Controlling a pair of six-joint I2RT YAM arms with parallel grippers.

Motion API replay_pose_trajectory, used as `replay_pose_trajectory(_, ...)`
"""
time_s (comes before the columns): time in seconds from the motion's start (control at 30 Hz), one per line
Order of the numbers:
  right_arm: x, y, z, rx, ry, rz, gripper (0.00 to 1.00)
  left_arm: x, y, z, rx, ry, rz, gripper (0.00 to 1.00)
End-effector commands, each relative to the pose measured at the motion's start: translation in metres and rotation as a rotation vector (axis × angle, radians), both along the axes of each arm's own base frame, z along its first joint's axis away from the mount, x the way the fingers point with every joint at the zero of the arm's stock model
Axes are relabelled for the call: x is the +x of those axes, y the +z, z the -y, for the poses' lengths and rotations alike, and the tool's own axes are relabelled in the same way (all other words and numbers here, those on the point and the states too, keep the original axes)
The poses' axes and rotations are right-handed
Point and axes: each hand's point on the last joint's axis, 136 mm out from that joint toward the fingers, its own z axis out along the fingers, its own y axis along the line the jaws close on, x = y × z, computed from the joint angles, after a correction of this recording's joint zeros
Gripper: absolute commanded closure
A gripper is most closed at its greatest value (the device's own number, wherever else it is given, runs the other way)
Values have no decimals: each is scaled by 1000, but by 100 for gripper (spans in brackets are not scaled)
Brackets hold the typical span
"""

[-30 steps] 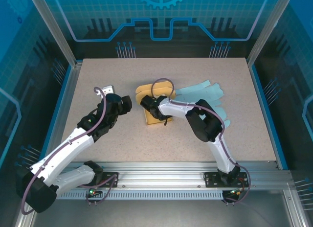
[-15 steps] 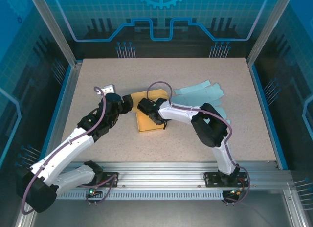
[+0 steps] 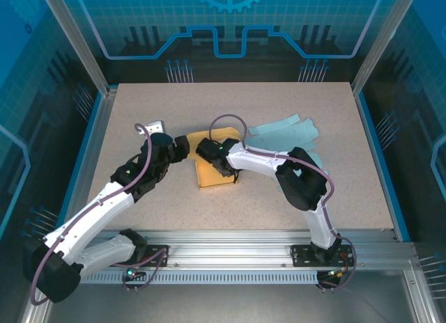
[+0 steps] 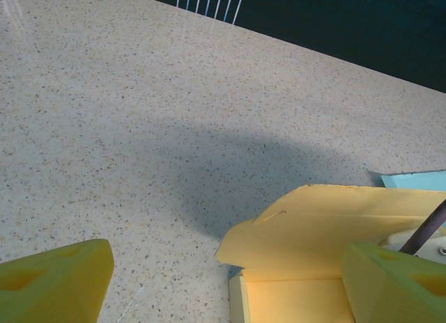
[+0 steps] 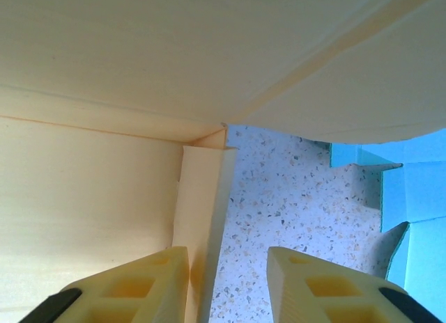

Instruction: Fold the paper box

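On table (image 3: 313, 198), half-folded yellow box (image 3: 209, 175)

yellow box (image 3: 208, 175) half hidden under right arm (image 3: 261, 163) (top view), blue sheet (image 5: 421, 177) cropped

No legible txt or labels.

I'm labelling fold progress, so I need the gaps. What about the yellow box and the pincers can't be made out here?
- Top view: the right arm covers the middle of the yellow box, so its flaps there are hidden.
- Right wrist view: the bottom edge cuts off the right pincer; whether it touches the box is unclear.
- Left wrist view: the box runs off the bottom edge between the open left pincer fingertips.
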Motion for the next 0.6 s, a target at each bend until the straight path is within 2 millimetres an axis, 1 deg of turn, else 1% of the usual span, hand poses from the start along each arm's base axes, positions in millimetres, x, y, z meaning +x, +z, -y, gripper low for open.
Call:
replay_pose_trajectory(0.0,-8,2,-2,1,13,-14,66,1,-3,-6,30,11,2,14)
replay_pose_trajectory(0.17,-11,-6,-3,-16,15,-27,71,1,-4,-6,36,13,1,14)
replay_pose_trajectory(0.33,-12,-9,-2,-45,18,-26,85,1,-3,-7,41,14,1,14)
replay_pose_trajectory(0.57,-12,-15,3,-101,15,-26,91,2,-2,-7,39,13,8,14)
